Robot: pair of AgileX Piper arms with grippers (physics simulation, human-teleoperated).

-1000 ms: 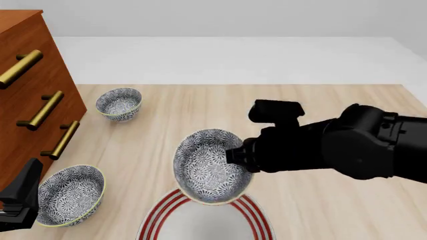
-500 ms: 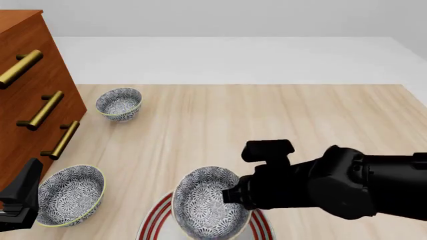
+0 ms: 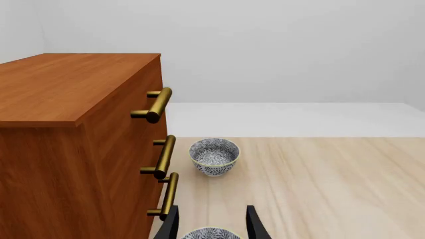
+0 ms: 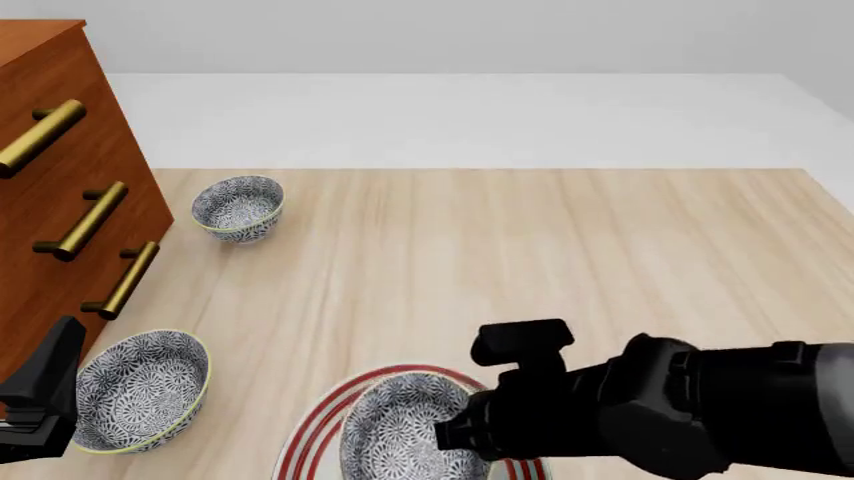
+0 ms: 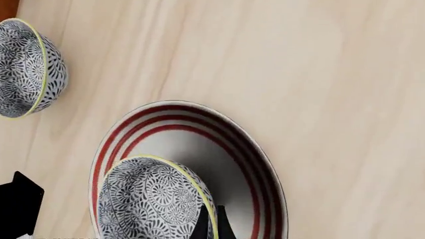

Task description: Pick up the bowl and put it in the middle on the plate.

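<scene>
The bowl (image 4: 390, 432) with the blue-grey floral pattern is tilted low over the white plate (image 4: 324, 410) with red rings, near the table's front edge. My right gripper (image 4: 451, 436) is shut on its right rim. In the right wrist view the thin fingers (image 5: 201, 222) pinch the bowl's (image 5: 149, 199) yellowish rim, and the bowl covers one side of the plate's (image 5: 262, 169) inner area. Whether the bowl touches the plate I cannot tell. My left gripper (image 4: 40, 400) is open at the front left, its fingers (image 3: 255, 225) apart above another bowl's rim (image 3: 209, 233).
A second alike bowl (image 4: 140, 392) stands at the front left beside the left gripper, and a third (image 4: 238, 207) sits farther back left. A wooden dresser (image 4: 60, 170) with brass handles (image 4: 80, 222) lines the table's left side.
My right arm has come toward the front edge and lowered, carrying the bowl from above the plate's far rim down into it. The left arm has not moved.
</scene>
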